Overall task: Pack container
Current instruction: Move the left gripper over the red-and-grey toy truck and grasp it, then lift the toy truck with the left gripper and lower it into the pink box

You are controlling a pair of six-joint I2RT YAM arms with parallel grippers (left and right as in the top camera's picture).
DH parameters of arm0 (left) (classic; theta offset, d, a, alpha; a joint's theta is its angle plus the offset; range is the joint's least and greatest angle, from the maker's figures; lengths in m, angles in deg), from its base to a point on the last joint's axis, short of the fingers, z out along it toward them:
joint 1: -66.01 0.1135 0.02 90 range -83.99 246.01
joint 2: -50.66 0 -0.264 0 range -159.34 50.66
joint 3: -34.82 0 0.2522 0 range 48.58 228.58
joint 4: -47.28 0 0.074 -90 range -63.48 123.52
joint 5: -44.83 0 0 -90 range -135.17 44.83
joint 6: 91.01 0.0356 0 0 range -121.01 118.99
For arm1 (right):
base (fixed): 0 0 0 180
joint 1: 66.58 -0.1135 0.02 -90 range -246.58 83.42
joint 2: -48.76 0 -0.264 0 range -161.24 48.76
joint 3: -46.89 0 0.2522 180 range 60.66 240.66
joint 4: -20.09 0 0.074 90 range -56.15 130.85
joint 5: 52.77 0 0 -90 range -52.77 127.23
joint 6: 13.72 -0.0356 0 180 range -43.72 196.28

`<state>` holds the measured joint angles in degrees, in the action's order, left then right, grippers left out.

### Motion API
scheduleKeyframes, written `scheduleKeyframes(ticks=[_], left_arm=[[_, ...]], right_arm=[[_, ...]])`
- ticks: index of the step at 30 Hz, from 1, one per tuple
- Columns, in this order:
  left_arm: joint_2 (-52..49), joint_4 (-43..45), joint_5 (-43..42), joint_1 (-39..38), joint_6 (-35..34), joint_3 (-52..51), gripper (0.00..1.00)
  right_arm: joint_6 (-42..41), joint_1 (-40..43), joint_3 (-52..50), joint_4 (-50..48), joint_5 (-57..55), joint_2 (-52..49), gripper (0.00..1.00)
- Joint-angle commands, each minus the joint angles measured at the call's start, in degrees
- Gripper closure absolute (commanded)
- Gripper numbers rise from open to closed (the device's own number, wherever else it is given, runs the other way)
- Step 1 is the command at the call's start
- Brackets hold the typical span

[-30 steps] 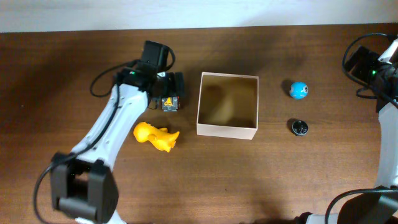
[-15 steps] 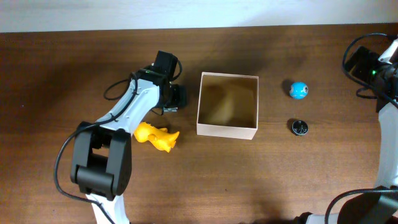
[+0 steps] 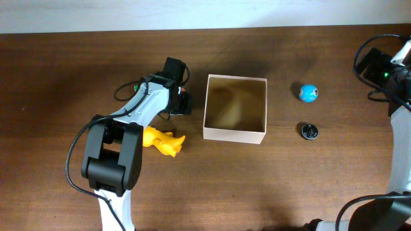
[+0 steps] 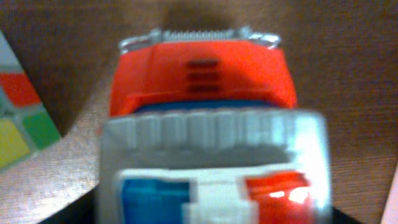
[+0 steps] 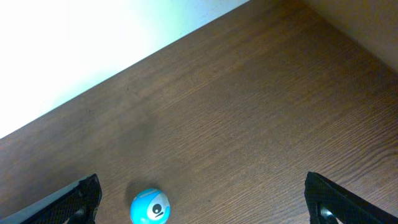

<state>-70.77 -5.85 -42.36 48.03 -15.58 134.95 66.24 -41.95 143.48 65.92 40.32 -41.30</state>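
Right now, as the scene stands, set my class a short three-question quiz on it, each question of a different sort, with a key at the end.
1. True or false: the container already has a toy inside it.
2. Which thing lies on the right arm's side of the container? A) a yellow toy B) a blue ball C) a colour cube
3. Fill in: the right gripper has its jaws ____ and holds nothing.

Key: 1 false, the inside is bare; 2 B; 3 open.
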Motion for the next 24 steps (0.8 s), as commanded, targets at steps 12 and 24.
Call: scheduleKeyframes(ticks=[12, 24], left_arm=[[1.7, -6.0, -1.6, 0.0, 1.7, 11.6, 0.48], [6.5, -14.8, -2.0, -6.8, 3.5, 30.0, 0.5]], right_arm=[[0.5, 0.2, 1.2, -0.1, 0.2, -0.1, 0.01], [0.5, 0.2, 1.2, -0.1, 0.2, -0.1, 0.01]])
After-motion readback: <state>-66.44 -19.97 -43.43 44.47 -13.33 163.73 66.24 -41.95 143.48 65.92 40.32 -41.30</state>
